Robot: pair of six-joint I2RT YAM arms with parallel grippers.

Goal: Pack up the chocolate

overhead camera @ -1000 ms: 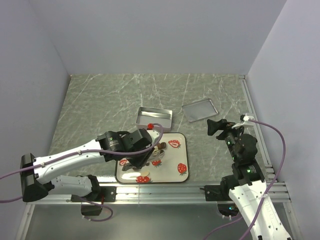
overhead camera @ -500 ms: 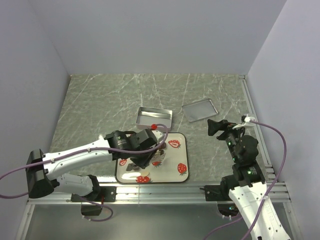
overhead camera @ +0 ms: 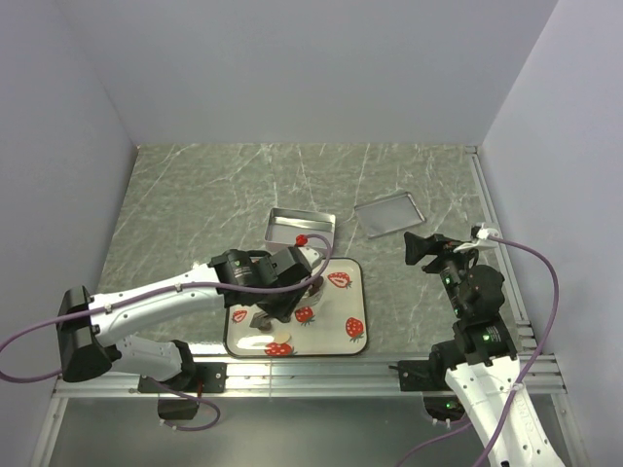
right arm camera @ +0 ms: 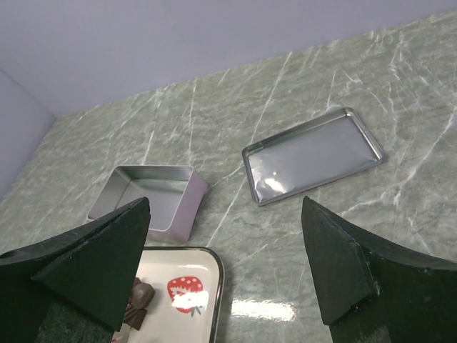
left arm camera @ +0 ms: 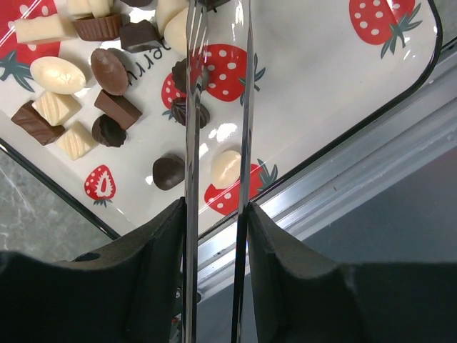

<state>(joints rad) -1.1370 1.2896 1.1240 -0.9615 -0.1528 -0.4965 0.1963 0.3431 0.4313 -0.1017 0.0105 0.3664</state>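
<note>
Several chocolate pieces (left arm camera: 109, 68), dark, light brown and cream-white, lie on a white strawberry-print tray (left arm camera: 335, 78). The tray also shows in the top view (overhead camera: 347, 302). My left gripper (left arm camera: 216, 213) is shut on thin metal tongs (left arm camera: 191, 107) and hangs over the tray (overhead camera: 284, 282). The tong blades straddle a cream-white piece (left arm camera: 187, 111). Their tips run off the top edge, so I cannot tell whether they hold a piece. My right gripper (right arm camera: 225, 214) is open and empty, raised at the right (overhead camera: 428, 245).
An open silver tin (overhead camera: 300, 229) stands just behind the tray, and shows in the right wrist view (right arm camera: 146, 194). Its flat lid (overhead camera: 387, 212) lies to the right of it (right arm camera: 311, 153). A metal rail (left arm camera: 343, 179) runs along the tray's near edge.
My left arm has shifted to the right over the tray with the tongs. The right arm has not moved.
</note>
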